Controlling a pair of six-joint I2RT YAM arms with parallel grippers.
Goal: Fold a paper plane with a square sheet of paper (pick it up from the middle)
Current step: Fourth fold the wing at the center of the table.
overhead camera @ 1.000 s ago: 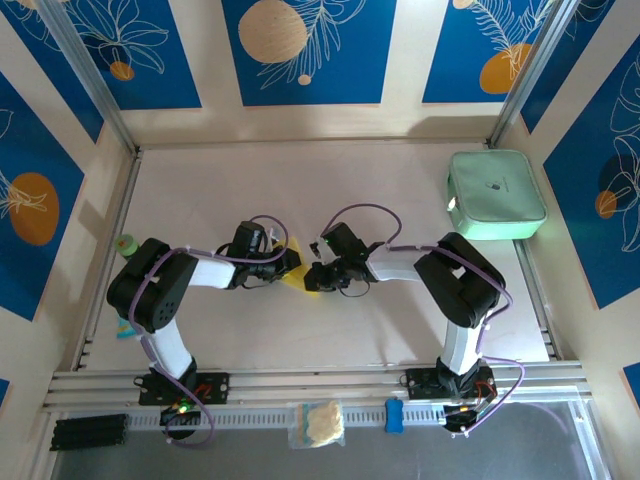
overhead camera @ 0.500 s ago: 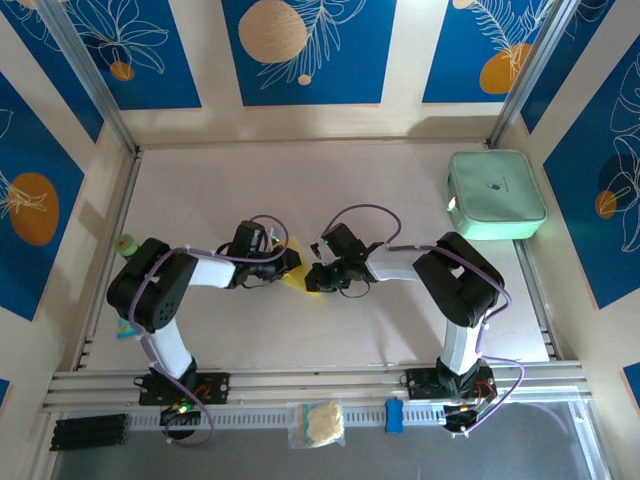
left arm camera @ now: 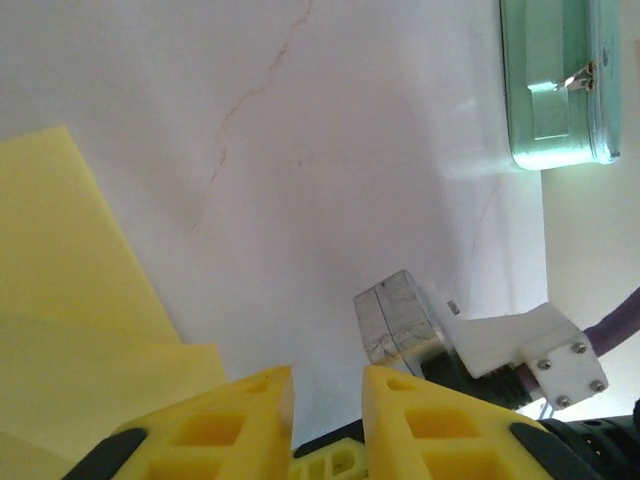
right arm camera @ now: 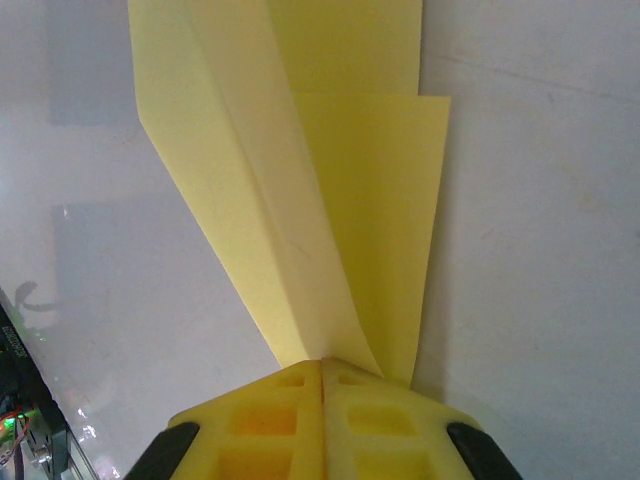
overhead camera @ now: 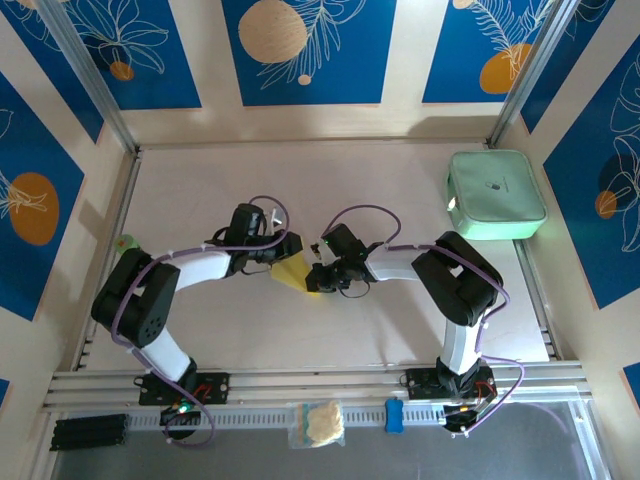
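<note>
Between left gripper [left arm camera: 327, 375] and right gripper [right arm camera: 322, 365] sits one paper plane [right arm camera: 300, 200].

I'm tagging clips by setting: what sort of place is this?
Probably a lab robot cell: a table fenced by aluminium rails, blue printed wall panels, two arms bolted at its edge.

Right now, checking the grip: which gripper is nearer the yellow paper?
Right. The right gripper is shut on the yellow paper; the left gripper sits beside it, jaws slightly apart.
</note>
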